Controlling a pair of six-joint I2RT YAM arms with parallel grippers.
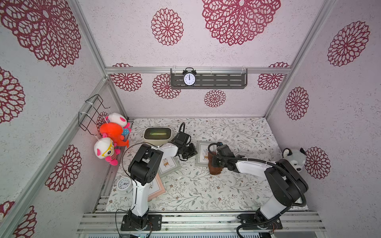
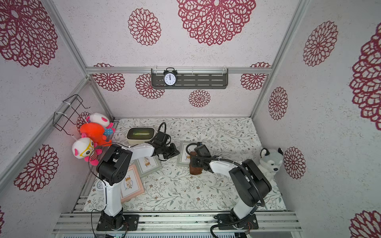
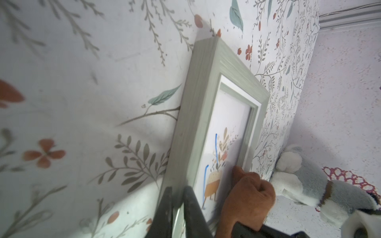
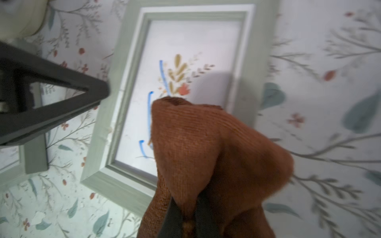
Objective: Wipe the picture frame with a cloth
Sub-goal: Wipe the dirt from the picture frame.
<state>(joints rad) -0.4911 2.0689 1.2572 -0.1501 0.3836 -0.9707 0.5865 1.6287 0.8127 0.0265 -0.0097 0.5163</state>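
1. Clamps the brown cloth (image 4: 216, 154) in the right gripper (image 4: 186, 216), jaws squeezed together on a bunched fold, with the rest ballooning out ahead of the fingertips.
2. Presses that cloth onto the glass of the grey-green picture frame (image 4: 103, 134), covering the lower part of the print and one corner of the moulding.
3. Pinches the frame's left rail with the left gripper (image 3: 178, 199), jaws closed on the moulding: one finger against the outer wall, one on the face.
4. Shows, in both top views, the cloth (image 1: 214, 170) as a dark brown lump over the frame's near right corner, spilling onto the floral table cover (image 1: 206, 191).
5. Leaves blue marker strokes (image 4: 148, 115) bare on the glass just beside the cloth, next to the printed sprig of leaves.
6. Elsewhere on the cover: second grey-green frame (image 1: 171, 167) partly under the left arm, pink frame (image 2: 132, 185) just beside it, white alarm clock (image 1: 124, 184) near the left arm's base, cream box (image 1: 157, 134) behind the left gripper, husky plush (image 1: 294, 158) by the right wall.
7. On the walls: hanging plush toys (image 1: 113, 134) at left, black twin-bell clock (image 1: 189, 78) on the back shelf.
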